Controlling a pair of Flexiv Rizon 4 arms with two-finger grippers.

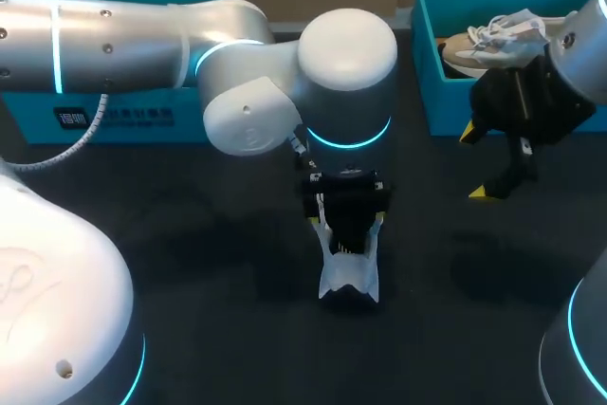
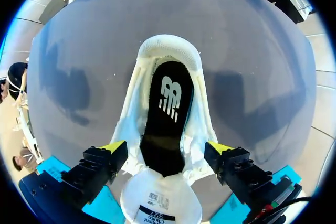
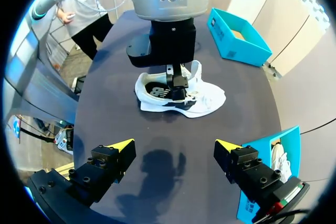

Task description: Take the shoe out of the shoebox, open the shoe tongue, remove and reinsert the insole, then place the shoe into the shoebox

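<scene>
Straddling the white shoe (image 2: 170, 45), the left claw (image 2: 167, 147) stands wide open, a fingertip on either side, gripping nothing. The shoe sits upright mid-surface (image 1: 190, 234), its tongue (image 2: 160, 198) laid open and the black insole (image 2: 168, 108) inside. The right claw (image 3: 175, 144) hangs wide open and empty, near the blue shoebox (image 1: 427, 35) holding a second shoe (image 1: 484, 40).

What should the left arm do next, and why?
Likely lower the left gripper into the opening of the shoe and pinch the black insole. Its fingers stand open on either side of the shoe, the tongue is already folded back, and the insole lies exposed inside.
</scene>
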